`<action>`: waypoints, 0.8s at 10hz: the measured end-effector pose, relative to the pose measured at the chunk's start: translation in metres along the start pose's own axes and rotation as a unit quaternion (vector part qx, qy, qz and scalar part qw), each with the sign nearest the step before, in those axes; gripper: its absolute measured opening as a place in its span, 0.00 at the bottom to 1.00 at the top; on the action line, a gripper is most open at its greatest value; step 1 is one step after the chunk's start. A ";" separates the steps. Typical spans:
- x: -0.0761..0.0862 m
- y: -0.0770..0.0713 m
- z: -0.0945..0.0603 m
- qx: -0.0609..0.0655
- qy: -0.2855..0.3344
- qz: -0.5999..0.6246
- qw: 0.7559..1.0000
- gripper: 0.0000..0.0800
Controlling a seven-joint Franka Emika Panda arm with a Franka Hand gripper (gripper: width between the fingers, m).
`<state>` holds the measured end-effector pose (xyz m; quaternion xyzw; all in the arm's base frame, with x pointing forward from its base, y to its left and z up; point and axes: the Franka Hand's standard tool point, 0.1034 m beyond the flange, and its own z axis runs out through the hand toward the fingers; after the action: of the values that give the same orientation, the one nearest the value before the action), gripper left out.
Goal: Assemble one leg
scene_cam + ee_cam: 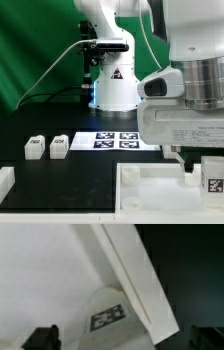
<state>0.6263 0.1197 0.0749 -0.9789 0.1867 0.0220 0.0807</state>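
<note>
Two fingers of my claw (123,336) stand wide apart, gripping nothing. The leg (108,317) lies between them with its tag facing the wrist camera, touching neither. It sits close against the raised rim of the tray piece (140,280), which crowds one side. A spare leg (33,148) and a second spare leg (59,146) sit on the surface (70,178) beside the marker board (120,140).

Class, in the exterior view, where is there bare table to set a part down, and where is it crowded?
Bare table lies on the camera's side of the leftmost leg and the second leg, bordered by the tray-like piece. Crowded: the exterior view's right, where the arm hangs over that piece beside a tagged leg.
</note>
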 end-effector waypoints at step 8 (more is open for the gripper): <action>0.005 0.004 -0.001 -0.013 0.008 -0.059 0.998 0.37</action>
<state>0.6291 0.1137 0.0752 -0.9893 0.1286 0.0115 0.0674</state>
